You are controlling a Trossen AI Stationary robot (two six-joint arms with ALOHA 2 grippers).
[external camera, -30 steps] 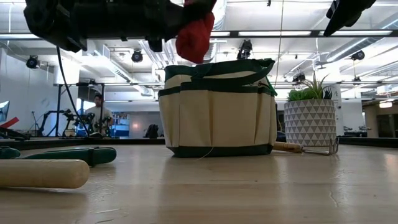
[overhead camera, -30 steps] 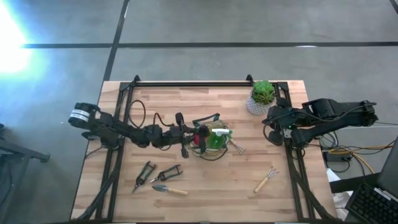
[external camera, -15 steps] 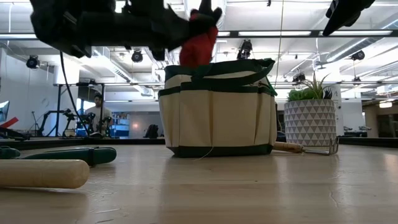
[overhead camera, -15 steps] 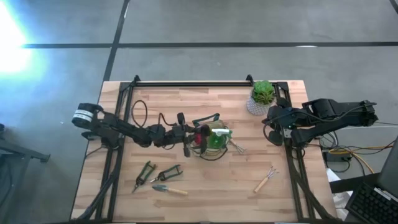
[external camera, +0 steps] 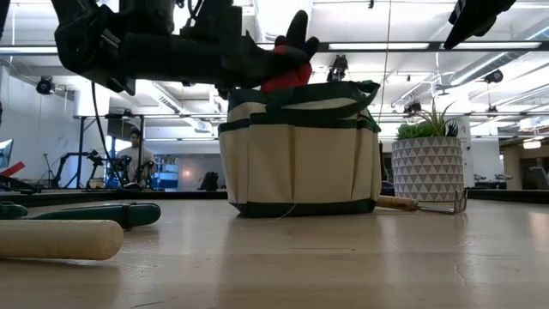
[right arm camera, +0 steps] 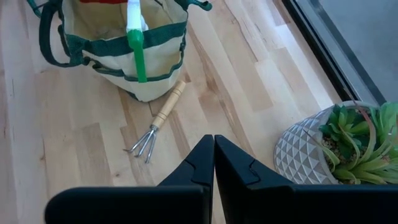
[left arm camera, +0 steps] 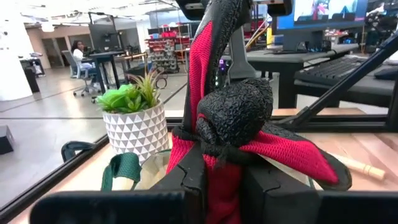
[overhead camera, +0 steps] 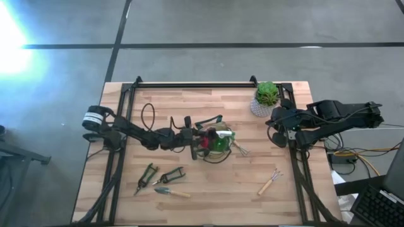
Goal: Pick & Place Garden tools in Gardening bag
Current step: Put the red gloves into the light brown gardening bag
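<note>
The gardening bag, beige with dark green trim, stands upright at the table's middle, and a green spray bottle shows inside it. My left gripper reaches level over the bag's left rim, shut on a red-and-black glove. In the low view the glove sits just at the bag's top opening. My right gripper is shut on nothing, up by the table's right edge near the potted plant. Pruners and a trowel lie flat at the near left. My left gripper pinches the glove's bunched red middle between its two fingers, coming level from the table's left. The glove's black finger parts stick up and out past the fingertips. Whether the glove touches the bag's rim, I cannot tell.
A wooden-handled rake lies against the bag's right foot. A small fork lies at the near right. A second pair of pruners lies beside the first. The plant in its white patterned pot stands at the far right corner.
My left gripper has gone toward the table's right and down with the glove. The glove hung beside and above the bag's left rim; now it sits at the bag's opening with its black fingers pointing up.
</note>
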